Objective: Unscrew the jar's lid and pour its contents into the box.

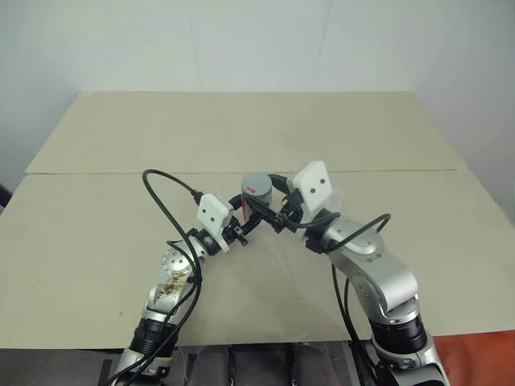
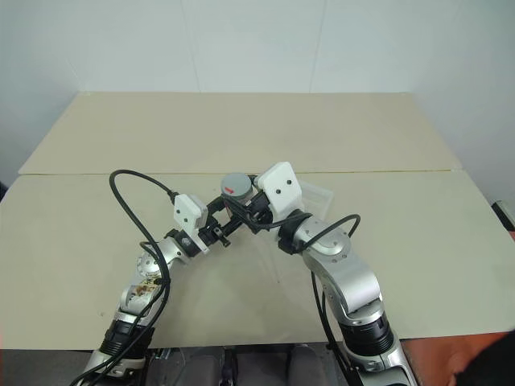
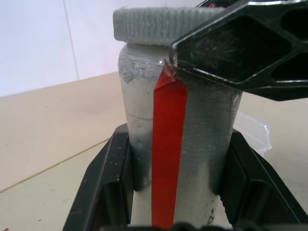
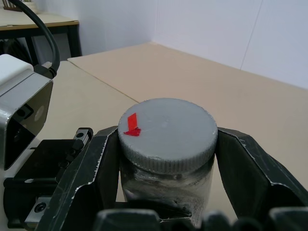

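No writing is legible. The left gripper (image 3: 175, 192) clamps the jar (image 3: 178, 144); the right gripper (image 4: 166, 159) apparently pinches the lid (image 4: 168, 132).

And here we have a pale beige table (image 1: 121, 241) with a seam running across it, a plain white wall (image 1: 257, 40) behind, and a dark-legged desk (image 4: 29, 21) off in the corner.

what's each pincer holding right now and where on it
The left pincer clamps the jar by its body, below the cap. The right pincer is shut on the lid, gripping its ribbed rim from both sides.
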`<state>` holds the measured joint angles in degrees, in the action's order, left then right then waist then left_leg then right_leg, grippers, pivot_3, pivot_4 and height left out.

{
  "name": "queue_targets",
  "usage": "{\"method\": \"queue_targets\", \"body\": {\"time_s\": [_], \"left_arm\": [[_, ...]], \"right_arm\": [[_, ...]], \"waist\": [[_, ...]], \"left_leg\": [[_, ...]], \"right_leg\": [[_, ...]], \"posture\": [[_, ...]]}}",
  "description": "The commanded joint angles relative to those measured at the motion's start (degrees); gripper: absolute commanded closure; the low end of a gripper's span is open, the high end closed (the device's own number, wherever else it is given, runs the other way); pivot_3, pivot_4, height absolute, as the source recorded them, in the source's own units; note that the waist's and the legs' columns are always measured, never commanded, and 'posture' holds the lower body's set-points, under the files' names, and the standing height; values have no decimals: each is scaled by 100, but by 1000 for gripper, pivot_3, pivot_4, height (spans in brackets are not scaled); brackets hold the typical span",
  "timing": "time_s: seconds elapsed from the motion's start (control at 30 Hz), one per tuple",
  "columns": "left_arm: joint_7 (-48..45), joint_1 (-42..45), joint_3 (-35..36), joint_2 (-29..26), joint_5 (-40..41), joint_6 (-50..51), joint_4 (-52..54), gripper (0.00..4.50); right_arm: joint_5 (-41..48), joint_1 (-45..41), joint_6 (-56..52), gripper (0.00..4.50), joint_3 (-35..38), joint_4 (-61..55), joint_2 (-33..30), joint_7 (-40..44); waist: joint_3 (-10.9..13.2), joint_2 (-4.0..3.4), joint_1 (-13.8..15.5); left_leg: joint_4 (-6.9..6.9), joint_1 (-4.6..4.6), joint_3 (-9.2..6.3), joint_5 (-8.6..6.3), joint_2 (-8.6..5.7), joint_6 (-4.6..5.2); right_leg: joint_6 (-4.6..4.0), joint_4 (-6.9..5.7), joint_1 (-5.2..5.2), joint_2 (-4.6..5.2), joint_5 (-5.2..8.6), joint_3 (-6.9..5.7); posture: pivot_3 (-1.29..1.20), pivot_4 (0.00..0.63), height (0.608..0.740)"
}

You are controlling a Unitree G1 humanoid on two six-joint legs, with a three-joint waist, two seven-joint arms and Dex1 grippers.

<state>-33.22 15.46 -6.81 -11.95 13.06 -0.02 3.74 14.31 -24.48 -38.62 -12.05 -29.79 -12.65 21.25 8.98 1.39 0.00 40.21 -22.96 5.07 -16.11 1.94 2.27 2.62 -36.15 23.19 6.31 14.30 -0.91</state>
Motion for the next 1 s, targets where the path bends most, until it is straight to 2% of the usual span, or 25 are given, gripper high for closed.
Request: {"method": "queue_targets", "body": {"time_s": [0.03,0.2,0.4,0.6,0.83,1.0], "left_arm": [[-195,-28,-84,-53,41,-60,135,2542],[-756,-77,-183,-260,371,26,259,2542],[-1122,-109,-269,-472,515,52,313,2542],[-1370,-154,-320,-567,668,196,479,2542],[-1286,-131,-313,-460,641,187,502,2542],[-1276,-117,-328,-388,586,169,481,2542]], "right_arm": [[14,-123,290,1665,85,-159,-52,106],[229,-74,580,1665,157,-44,-192,571],[564,-173,1199,1665,226,603,-557,1650],[1052,-670,1872,1665,197,1697,-849,3381],[1207,-1634,2622,1665,123,3506,-748,5293],[1179,-2119,3013,1665,278,4478,-660,6118]], "waist": [[0,0,1],[0,0,-12],[0,0,-9],[1,-1,-28],[1,-1,-52],[1,-1,-47]], "left_leg": [[0,0,0,0,0,0],[-1,1,0,-1,0,1],[0,1,0,-3,0,5],[-1,3,0,-5,1,9],[-2,5,1,-5,2,9],[-2,3,3,2,2,-3]], "right_leg": [[0,0,0,0,0,0],[0,1,0,0,0,0],[0,4,-2,0,0,-1],[0,3,-2,-1,0,0],[0,2,-3,-1,0,0],[0,-1,-3,-1,0,0]], "posture": [[0,150,740],[0,150,740],[0,150,740],[0,150,740],[0,150,740],[0,150,740]]}}
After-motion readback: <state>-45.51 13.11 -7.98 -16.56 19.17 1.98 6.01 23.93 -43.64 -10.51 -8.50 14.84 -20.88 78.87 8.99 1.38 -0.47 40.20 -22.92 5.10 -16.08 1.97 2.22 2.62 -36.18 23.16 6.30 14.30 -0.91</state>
